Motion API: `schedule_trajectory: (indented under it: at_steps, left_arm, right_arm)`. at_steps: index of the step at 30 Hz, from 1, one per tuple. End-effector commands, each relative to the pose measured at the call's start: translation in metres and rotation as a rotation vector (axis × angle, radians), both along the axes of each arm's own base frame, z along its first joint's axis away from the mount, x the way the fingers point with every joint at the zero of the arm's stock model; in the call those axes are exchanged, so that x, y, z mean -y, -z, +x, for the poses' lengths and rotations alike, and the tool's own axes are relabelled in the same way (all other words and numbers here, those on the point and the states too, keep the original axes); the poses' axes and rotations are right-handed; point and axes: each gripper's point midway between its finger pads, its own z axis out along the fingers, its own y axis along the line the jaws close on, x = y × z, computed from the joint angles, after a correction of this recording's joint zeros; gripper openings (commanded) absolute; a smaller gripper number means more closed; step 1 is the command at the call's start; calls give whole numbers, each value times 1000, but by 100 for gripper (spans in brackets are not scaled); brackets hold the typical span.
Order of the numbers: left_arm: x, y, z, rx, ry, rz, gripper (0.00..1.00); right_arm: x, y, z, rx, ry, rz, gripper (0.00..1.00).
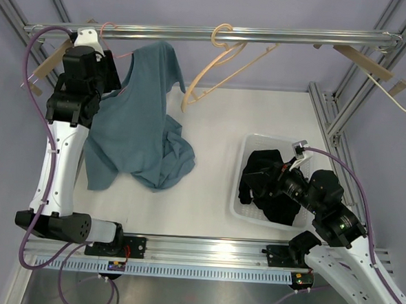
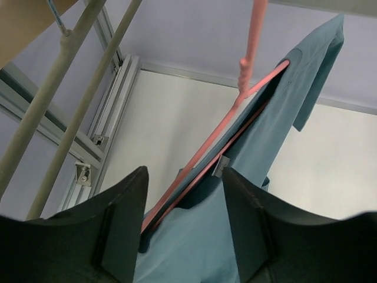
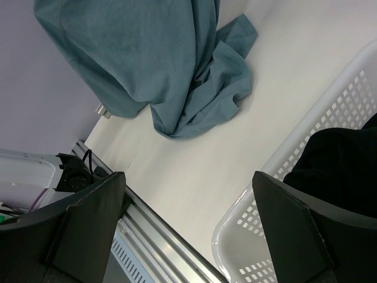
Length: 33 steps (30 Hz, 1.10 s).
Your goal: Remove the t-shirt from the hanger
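A teal t-shirt (image 1: pixel 139 120) hangs from a pink hanger (image 1: pixel 126 53) at the left end of the rail, and its lower part is bunched on the table. My left gripper (image 1: pixel 116 76) is up at the shirt's left shoulder. In the left wrist view it (image 2: pixel 182 194) is open, with the pink hanger's arm (image 2: pixel 218 141) and the teal cloth (image 2: pixel 283 118) between the jaws, which do not pinch them. My right gripper (image 1: pixel 278 179) hovers over the basket. It is open and empty (image 3: pixel 188 177). The shirt's bunched hem shows in the right wrist view (image 3: pixel 147 59).
A white basket (image 1: pixel 248 151) with a black garment (image 1: pixel 273 191) in it stands at the right; its rim also shows in the right wrist view (image 3: pixel 265 218). An empty wooden hanger (image 1: pixel 226 60) hangs mid-rail (image 1: pixel 299 37). Wooden blocks are at the far right.
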Motion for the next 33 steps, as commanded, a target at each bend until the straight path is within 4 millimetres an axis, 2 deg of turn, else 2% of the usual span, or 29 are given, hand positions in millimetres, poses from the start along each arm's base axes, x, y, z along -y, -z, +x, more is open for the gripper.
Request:
schedule_trajectory:
  at_steps: [1,4,10,12,15,17,18,21,23,29,33]
  left_arm:
    - [-1,-10,12,53,9,1,54]
    - [8,-5,15,61,47,-31,44]
    - [5,8,15,57,32,-20,45]
    - [8,7,16,61,46,-29,36]
    - [14,1,14,90,70,-60,17]
    - [17,4,12,95,77,-78,11]
    - [18,2,11,106,81,-85,8]
    - [19,-4,3,132,88,-98,7]
    - [19,-14,-4,160,91,-105,0]
    - [26,-35,-8,215,128,-132,0]
    - [34,-60,-12,267,173,-144,0]
  right_arm:
    - [-4,-23,-3,60,-34,29,98]
    - [-4,-21,-2,55,-29,27,98]
    - [-6,-21,-1,46,-32,38,97]
    - [-7,-21,-1,45,-36,39,97]
    - [-8,-22,1,43,-37,42,97]
    - [-9,-23,1,40,-40,46,97]
    - [-10,-22,2,36,-41,46,96]
    - [-13,-21,2,30,-51,48,96]
    - [-14,-23,3,29,-57,50,96]
    - [-25,-28,0,38,-81,45,95]
    - [-39,-32,-2,49,-98,22,95]
